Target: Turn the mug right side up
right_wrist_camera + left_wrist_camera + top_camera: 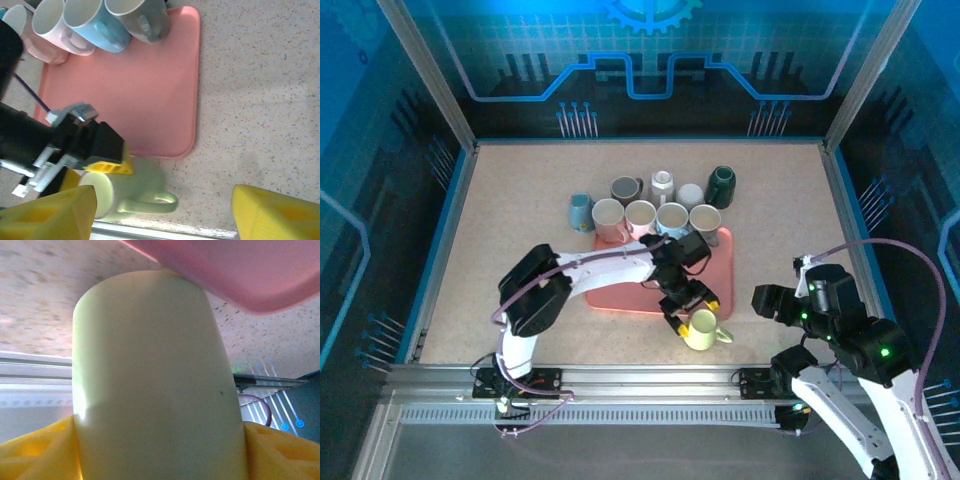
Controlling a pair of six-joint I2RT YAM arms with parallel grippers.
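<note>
Left wrist view: left gripper (pixel 685 312) closed on the pale yellow-green mug (pixel 150 370), yellow fingers (pixel 35 452) pressed against opposite sides of the body, so a grip looks made. Mug sits on the table (pixel 520 200) just off the near right corner of the pink tray (pixel 140 100), close to the table's near edge. Top view shows it upright, mouth turned up, handle toward the right arm. Judged progress: grasp done; the mug is already upright, and the release is not yet done. Mug is plain, glossy, straight-walled, with one loop handle, no chips visible, inside pale. A row of mugs (pixel 655 215) stands along the tray's far edge, well apart from the work. Right gripper (pixel 162 207) hangs above the near right part of the table, jaws wide apart, holding nothing.
</note>
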